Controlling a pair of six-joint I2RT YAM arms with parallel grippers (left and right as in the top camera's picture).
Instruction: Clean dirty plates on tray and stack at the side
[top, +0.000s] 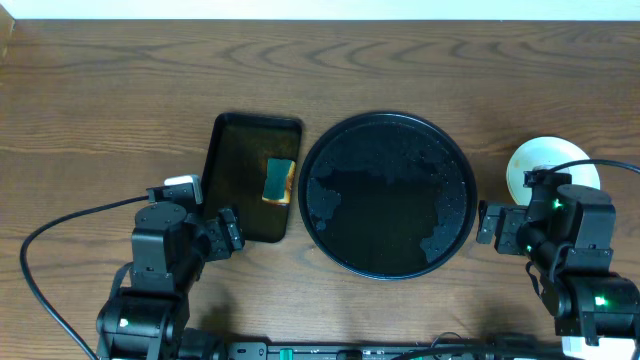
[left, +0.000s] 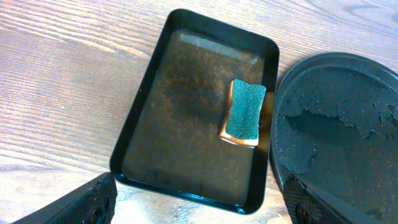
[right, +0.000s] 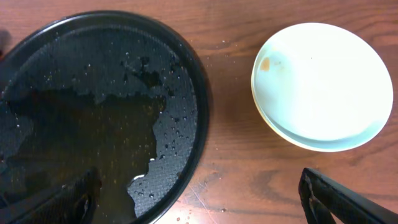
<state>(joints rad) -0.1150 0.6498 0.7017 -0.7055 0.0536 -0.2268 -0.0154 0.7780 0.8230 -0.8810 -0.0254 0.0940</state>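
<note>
Both grippers stand wide open, holding nothing. Ahead and right of the right gripper (right: 193, 196), the plates (right: 323, 81) sit stacked on the table. To its left, the tray (right: 186, 93) holds pooled water. Ahead of the left gripper (left: 199, 196), a rectangular tray (left: 134, 118) holds murky water and a sponge (left: 244, 112).

1. The table (top: 120, 90) around both claws is mid-brown wood with darker wavy grain.
2. Just ahead of the left gripper (top: 228, 232), the rectangular tray (top: 240, 165) is glossy black and holds murky, brown-tinted water.
3. The sponge (top: 279, 181), ahead and to the right of that claw, has a speckled teal-green face over a yellow-orange layer.
4. The tray (top: 390, 200), between the 2 claws, is black with a fine stippled texture, silvery droplets and a darker wet patch.
5. The plates (right: 323, 84), ahead and to the right of the right gripper (top: 490, 222), are pale mint, almost white, with 1 small orange-brown fleck.
6. Both claws are matt black.
</note>
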